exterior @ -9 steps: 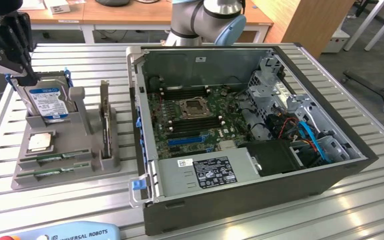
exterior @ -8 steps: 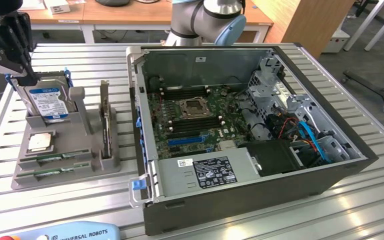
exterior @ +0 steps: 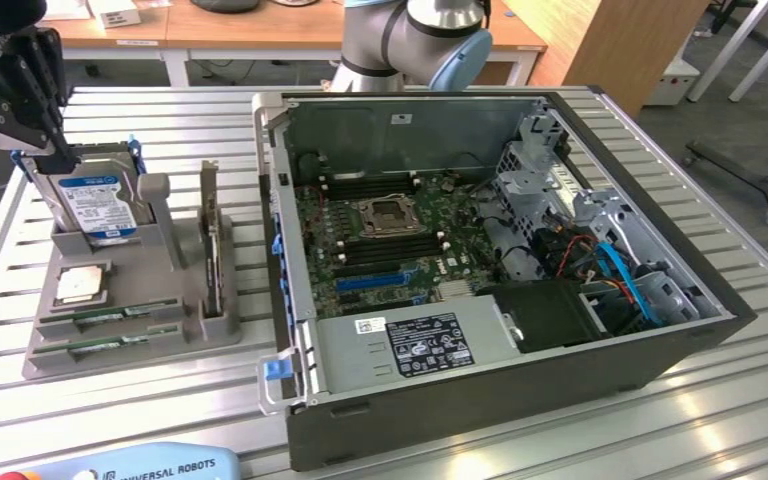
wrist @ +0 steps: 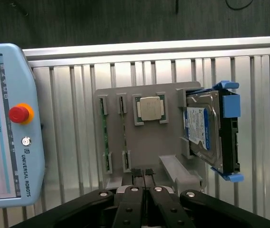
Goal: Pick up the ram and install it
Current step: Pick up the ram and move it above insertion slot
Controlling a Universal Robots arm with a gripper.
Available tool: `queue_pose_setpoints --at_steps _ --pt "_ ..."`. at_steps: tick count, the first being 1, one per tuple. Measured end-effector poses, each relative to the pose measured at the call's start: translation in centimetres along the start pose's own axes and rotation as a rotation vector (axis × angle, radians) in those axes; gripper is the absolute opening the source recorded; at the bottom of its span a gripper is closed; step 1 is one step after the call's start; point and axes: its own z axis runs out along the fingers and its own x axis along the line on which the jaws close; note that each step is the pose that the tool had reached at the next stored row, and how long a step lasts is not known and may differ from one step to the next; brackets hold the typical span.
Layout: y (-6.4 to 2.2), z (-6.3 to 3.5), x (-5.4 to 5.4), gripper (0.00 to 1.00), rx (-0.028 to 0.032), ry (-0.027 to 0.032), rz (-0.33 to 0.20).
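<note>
Tool: in the wrist view the tool (wrist: 144, 173) sat nearest, its tips pressed together on nothing, above the grey holder (wrist: 147, 142).
Ram: the ram (wrist: 103, 130) sat slotted in that holder beside a second stick, apart from the tool.
Handling: likely light, stiff and fragile; best gripped by its long edges.
Exterior view: this added the open computer (exterior: 491, 390) just beside the holder on the desk (exterior: 704, 400).

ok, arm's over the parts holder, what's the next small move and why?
Probably open the jaws. They stand shut and empty above the grey holder, while both ram sticks sit in their slots near the chip and the hard drive. Shut jaws can't straddle a stick.
</note>
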Motion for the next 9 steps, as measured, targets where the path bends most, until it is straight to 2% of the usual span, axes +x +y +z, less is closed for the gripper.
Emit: queue_pose_setpoints --at_steps 9 --pt "-0.01 0.71 0.01 0.10 0.0001 0.0000 0.000"
